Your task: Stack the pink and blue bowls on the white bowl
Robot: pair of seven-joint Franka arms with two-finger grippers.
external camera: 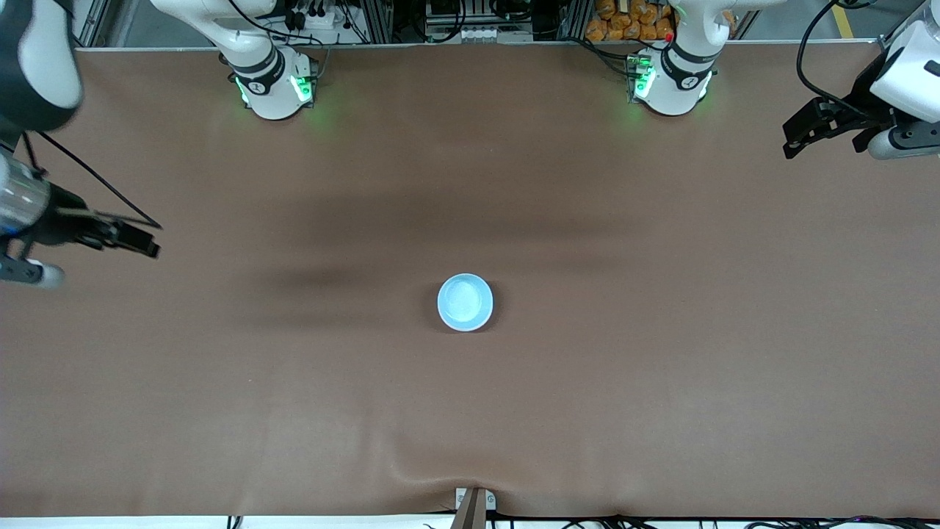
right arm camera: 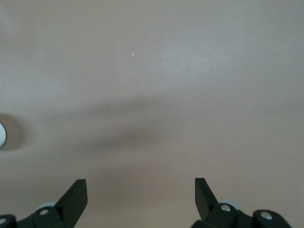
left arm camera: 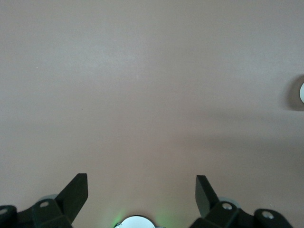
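Observation:
A light blue bowl (external camera: 465,302) sits upright in the middle of the brown table. No pink bowl and no white bowl show in any view. A sliver of the blue bowl's rim shows at the edge of the left wrist view (left arm camera: 302,93) and of the right wrist view (right arm camera: 2,134). My left gripper (external camera: 787,139) hangs open and empty above the table at the left arm's end, well away from the bowl; its wrist view (left arm camera: 141,187) shows bare table between the jaws. My right gripper (external camera: 150,241) hangs open and empty at the right arm's end, its jaws (right arm camera: 141,187) over bare table.
The brown table cover (external camera: 661,382) lies around the bowl, with a wrinkle near the front edge by a small clamp (external camera: 474,503). The two arm bases (external camera: 275,84) (external camera: 672,81) stand along the table's farthest edge from the front camera.

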